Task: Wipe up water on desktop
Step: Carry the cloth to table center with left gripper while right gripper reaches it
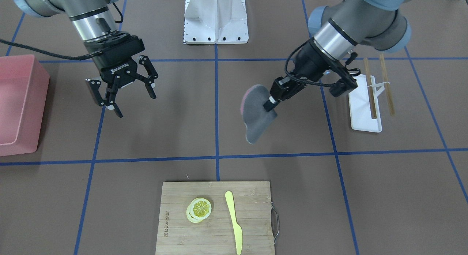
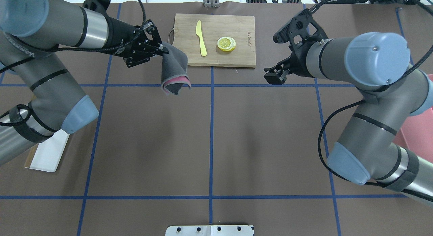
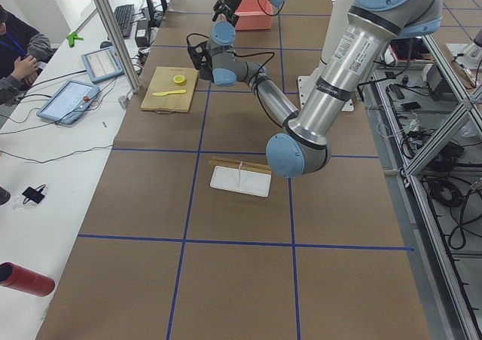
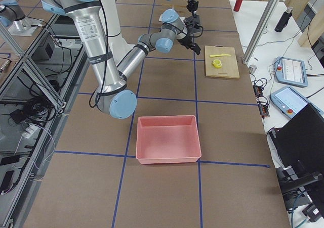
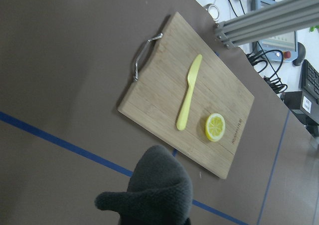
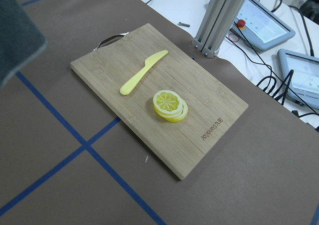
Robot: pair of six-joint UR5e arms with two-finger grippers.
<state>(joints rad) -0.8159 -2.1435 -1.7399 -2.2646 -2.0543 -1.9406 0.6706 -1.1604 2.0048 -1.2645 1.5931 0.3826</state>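
The desktop (image 1: 164,130) is a matte brown surface crossed by blue tape lines; I see no water on it in any view. My left gripper (image 1: 270,104) is shut on a grey cloth (image 1: 257,116) with a pink edge, which hangs folded from its fingers over the desktop, near the corner of the cutting board (image 2: 216,39). The cloth also shows in the overhead view (image 2: 174,70) and the left wrist view (image 5: 159,190). My right gripper (image 1: 134,104) is open and empty, held above the desktop on the other side of the centre tape line.
The bamboo cutting board (image 1: 215,218) carries lemon slices (image 1: 199,209) and a yellow plastic knife (image 1: 234,222). A pink bin (image 1: 18,105) stands beyond my right gripper. A white tray (image 1: 365,112) with chopsticks lies beside my left arm. The white robot base (image 1: 215,17) is at the back.
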